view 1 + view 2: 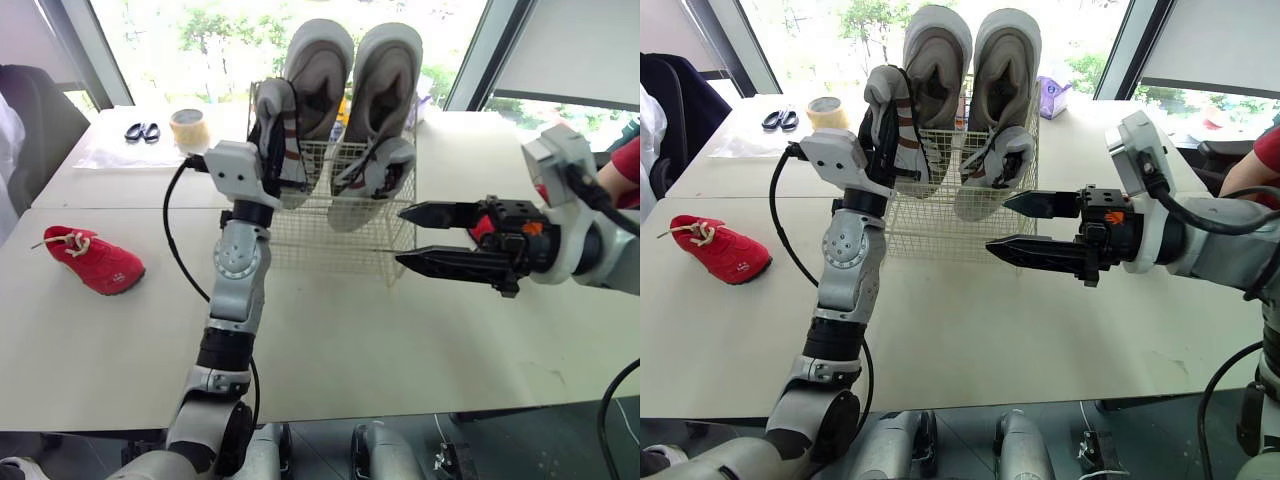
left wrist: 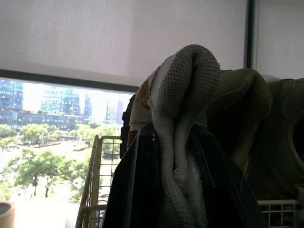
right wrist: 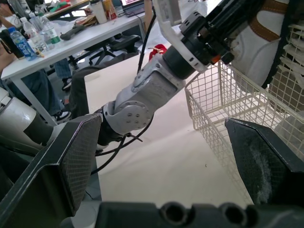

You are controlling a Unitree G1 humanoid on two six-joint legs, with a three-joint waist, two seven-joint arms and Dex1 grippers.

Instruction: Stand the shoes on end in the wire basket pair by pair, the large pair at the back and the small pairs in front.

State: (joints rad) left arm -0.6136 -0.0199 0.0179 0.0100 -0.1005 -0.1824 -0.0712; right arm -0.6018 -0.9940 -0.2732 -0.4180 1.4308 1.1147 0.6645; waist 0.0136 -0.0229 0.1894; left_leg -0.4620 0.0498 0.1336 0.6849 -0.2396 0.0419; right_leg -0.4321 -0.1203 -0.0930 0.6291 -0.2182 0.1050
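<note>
Large pair (image 1: 350, 70) stands beyond my left gripper (image 2: 173, 142), which pinches a small grey shoe (image 2: 187, 85) at the wire basket's (image 1: 340, 245) front beside its seated mate (image 1: 375, 170); my right gripper (image 1: 400, 237) gapes empty; a red shoe (image 1: 95, 260), well aside on the worktop (image 1: 330, 340), remains.

Left pincer (image 2: 173, 142) clamped on mesh shoe (image 2: 190, 80); wire basket (image 2: 93, 180) rim beside, large shoe (image 2: 247, 104) behind.

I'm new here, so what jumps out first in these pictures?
Two large grey shoes stand on end at the wire basket's back. The left gripper holds a small striped shoe at its front left; the right gripper hovers open beside it. A red shoe lies on the table's left.
</note>
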